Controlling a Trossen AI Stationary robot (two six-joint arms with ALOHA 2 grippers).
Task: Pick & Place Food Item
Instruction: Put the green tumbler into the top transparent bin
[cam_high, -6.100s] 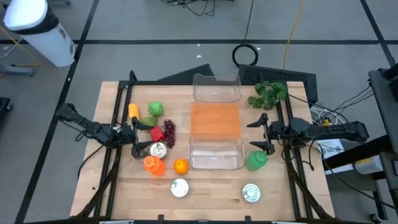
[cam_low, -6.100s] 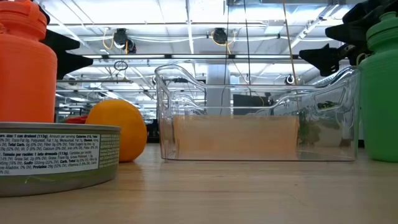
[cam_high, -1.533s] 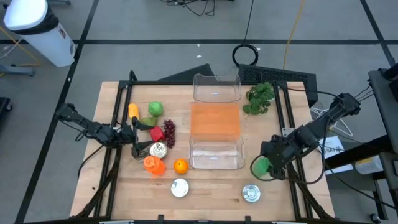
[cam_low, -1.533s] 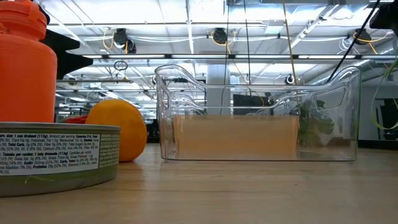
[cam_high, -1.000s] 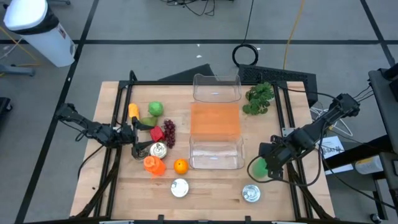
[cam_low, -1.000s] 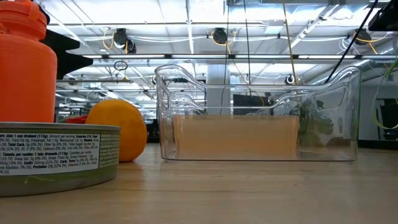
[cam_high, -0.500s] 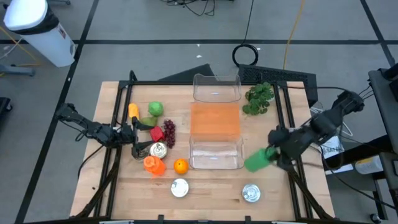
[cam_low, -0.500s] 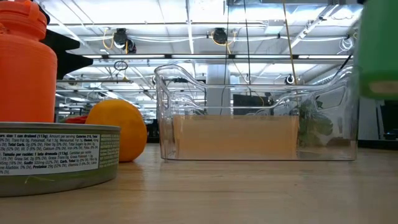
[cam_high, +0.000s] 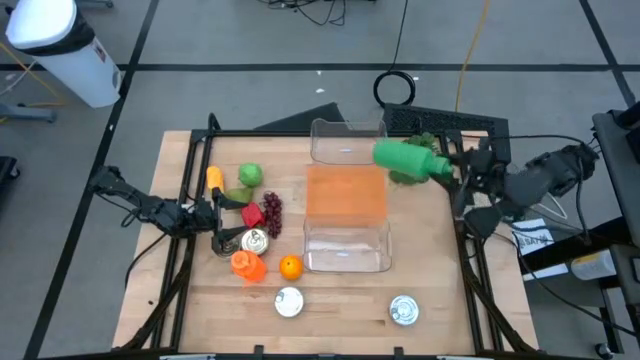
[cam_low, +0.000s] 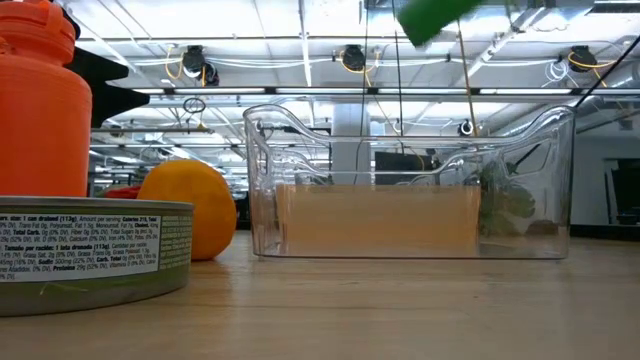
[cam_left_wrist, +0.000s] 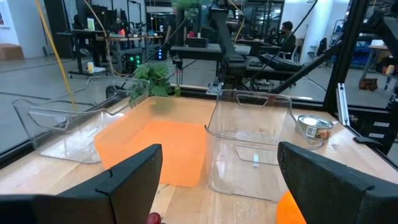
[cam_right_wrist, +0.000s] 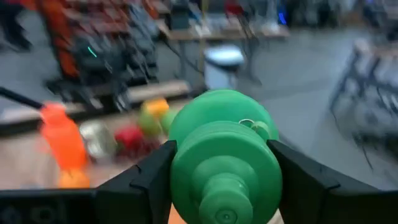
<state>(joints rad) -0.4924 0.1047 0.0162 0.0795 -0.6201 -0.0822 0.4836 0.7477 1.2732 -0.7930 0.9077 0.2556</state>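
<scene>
green bottle (cam_high: 405, 159) lies sideways in the air, pinched by the right gripper (cam_high: 452, 170) above the table's far right — left gripper (cam_high: 214, 217) hovers beside the grapes (cam_high: 271, 212), fingers spread.

Grey floor (cam_high: 250, 40), white bin (cam_high: 60, 45)

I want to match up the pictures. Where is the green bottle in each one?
High view: green bottle held sideways by the right gripper, above the clear bin.
Low view: top edge, above the bin.
Left wrist view: cannot tell.
Right wrist view: centre.
Shared landmark: the bin.
</scene>
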